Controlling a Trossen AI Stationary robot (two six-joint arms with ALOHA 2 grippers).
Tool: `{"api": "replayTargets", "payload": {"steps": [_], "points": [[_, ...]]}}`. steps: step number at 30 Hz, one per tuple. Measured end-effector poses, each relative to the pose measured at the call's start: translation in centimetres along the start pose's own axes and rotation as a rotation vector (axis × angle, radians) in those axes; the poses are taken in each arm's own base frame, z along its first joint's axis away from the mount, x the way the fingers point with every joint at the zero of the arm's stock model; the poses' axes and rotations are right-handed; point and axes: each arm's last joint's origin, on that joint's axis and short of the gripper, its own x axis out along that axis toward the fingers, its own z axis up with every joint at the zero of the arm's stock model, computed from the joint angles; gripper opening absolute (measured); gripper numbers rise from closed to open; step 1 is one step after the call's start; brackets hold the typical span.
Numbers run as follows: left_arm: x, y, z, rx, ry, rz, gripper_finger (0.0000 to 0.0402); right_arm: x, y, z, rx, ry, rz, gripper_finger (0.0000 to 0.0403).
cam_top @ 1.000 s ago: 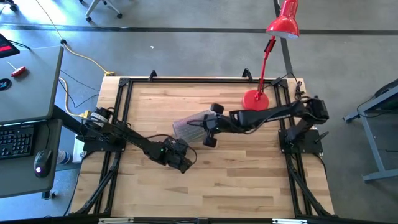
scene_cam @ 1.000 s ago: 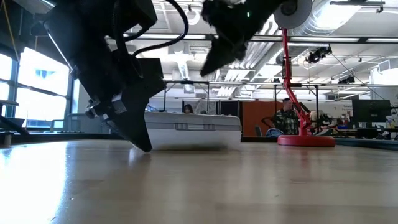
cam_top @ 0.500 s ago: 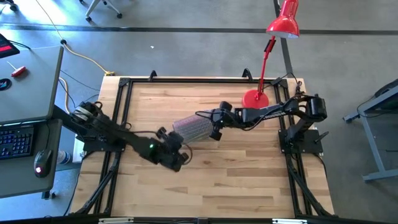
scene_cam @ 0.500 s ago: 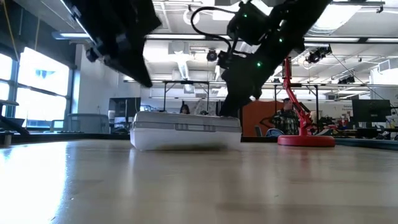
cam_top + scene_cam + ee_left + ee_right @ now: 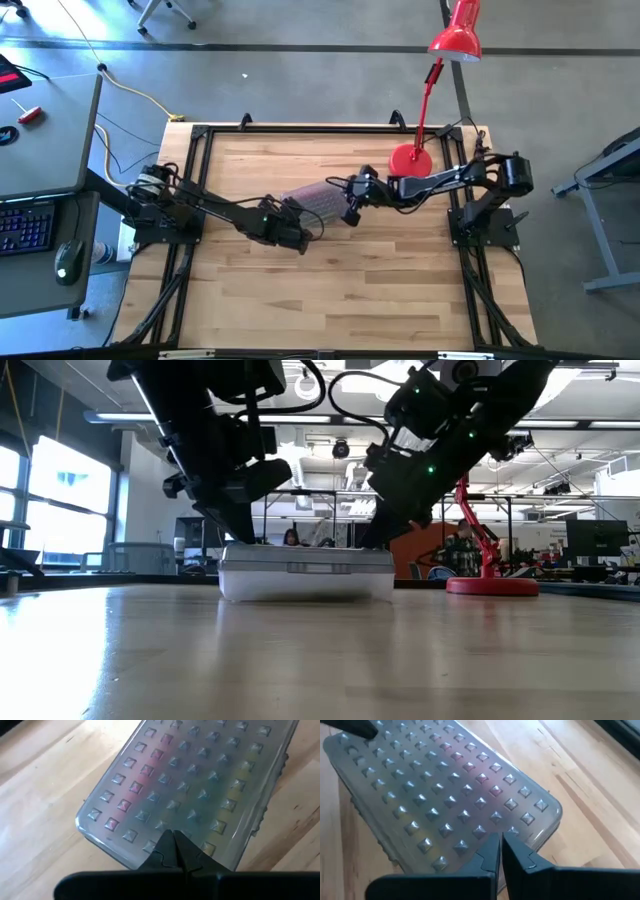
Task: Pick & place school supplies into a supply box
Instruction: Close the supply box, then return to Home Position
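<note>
Pressing the lid shut seems to be the step I am in now. The supply box [image 5: 318, 201] stands on the wooden tabletop [image 5: 350, 290] between my two arms, with its studded translucent lid [image 5: 200, 785] on top. Through this lid I can see faint red, green and yellow shapes, so I judge that the school supplies are already inside; I see no loose pencil or scissors on the tabletop.

The left hand [image 5: 291, 217] is clenched, its fingers together with nothing between them, and its tip is at the end of the lid nearest to it, touching or almost touching; I cannot tell which. The right hand [image 5: 352, 199] is also clenched and empty, and its tip is at the opposite end of the lid. In the low view both hands come down on the box top from the two sides, and the lid looks flat and level there.

The red desk lamp [image 5: 412, 158] stands just behind the right arm, apart from the box.

For the next move, I think both hands must push straight down with little force, evenly on the two ends, so that the lid snaps and the box does not slide away. After that I would lift both hands up and check that no corner of the lid stands higher than the others.
</note>
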Motion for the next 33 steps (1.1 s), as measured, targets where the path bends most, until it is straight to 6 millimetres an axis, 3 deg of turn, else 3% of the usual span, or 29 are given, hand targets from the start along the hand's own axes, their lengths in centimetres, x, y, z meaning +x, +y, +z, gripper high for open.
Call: {"api": "replayTargets", "payload": {"steps": [3, 7, 10, 13, 16, 19, 22, 25, 28, 33], "points": [[-0.7, 0.5, 0.1, 0.014, 0.009, 0.018, 0.0010, -0.6, 0.7, 0.3, -0.022, -0.045, -0.017, 0.0000], [-3.9, 1.3, 0.8, 0.068, -0.013, 0.024, 0.0014, -3.0, 1.4, 1.4, -0.082, -0.123, 0.014, 0.0000], [-8.8, 2.4, 2.7, 0.081, -0.130, -0.011, 0.0016, -6.4, 1.5, 3.2, -0.069, -0.243, 0.073, 0.0000], [-12.7, 4.9, 3.4, 0.142, -0.200, 0.040, 0.0014, -10.4, 1.5, 4.2, -0.107, -0.333, 0.117, 0.0000], [-16.4, 7.7, 3.7, 0.150, -0.289, 0.049, 0.0016, -14.9, 1.3, 4.5, -0.193, -0.424, 0.144, 0.0000], [-18.9, 10.6, 2.9, 0.113, -0.370, 0.005, 0.0021, -18.3, 0.8, 3.4, -0.235, -0.507, 0.171, 0.0000], [-20.0, 13.2, 1.1, 0.062, -0.476, -0.048, 0.0023, -20.4, 0.1, 1.0, -0.278, -0.577, 0.209, 0.0000], [-19.5, 15.8, -1.7, 0.086, -0.521, -0.134, 0.0024, -21.3, -0.9, -1.9, -0.324, -0.625, 0.236, 0.0000], [-17.8, 17.9, -4.6, 0.165, -0.526, -0.230, 0.0024, -21.3, -1.8, -4.7, -0.344, -0.659, 0.326, 0.0000], [-14.9, 19.0, -8.0, 0.105, -0.559, -0.495, 0.0025, -20.5, -2.5, -8.3, -0.419, -0.739, 0.521, 0.0000]]}}
